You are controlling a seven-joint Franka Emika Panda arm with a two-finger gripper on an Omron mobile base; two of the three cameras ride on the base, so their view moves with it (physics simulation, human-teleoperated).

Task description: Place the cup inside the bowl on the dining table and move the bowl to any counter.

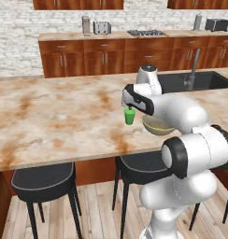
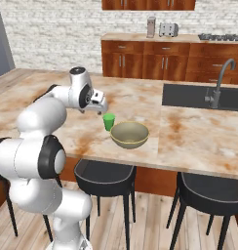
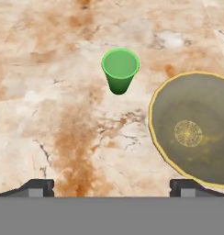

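Left base view: a white robot arm rises from the lower right and bends over a long marbled beige-and-rust bench (image 1: 55, 116). Its gripper (image 1: 129, 110) hangs just above a small green cup (image 1: 130, 117), which stands upright on the bench near the front edge. Just beside the cup, to its right, sits a wide olive bowl (image 1: 155, 125) with a yellowish rim, partly hidden by the arm. A black sink (image 1: 181, 81) with a grey faucet (image 1: 192, 70) is set into the bench farther back. Black stools (image 1: 43, 184) stand under the front edge. Along the brick back wall runs a wooden cabinet counter (image 1: 106, 51) carrying a toaster (image 1: 102, 27) and a stovetop (image 1: 146, 33).

Right base view: the arm comes from the lower left. The gripper (image 2: 102, 108) is above and just left of the cup (image 2: 109, 121). The cup stands close behind the bowl (image 2: 129, 135), upright and outside it. The sink (image 2: 199, 96) lies well apart to the right.

Hand view: looking down, the jaws are spread wide and pinch nothing; the two dark fingertips (image 3: 36, 187) sit at opposite bottom corners. The cup (image 3: 120, 70) stands open-mouthed and empty on the marble. The bowl (image 3: 196, 133), also empty, lies near it at the right edge.
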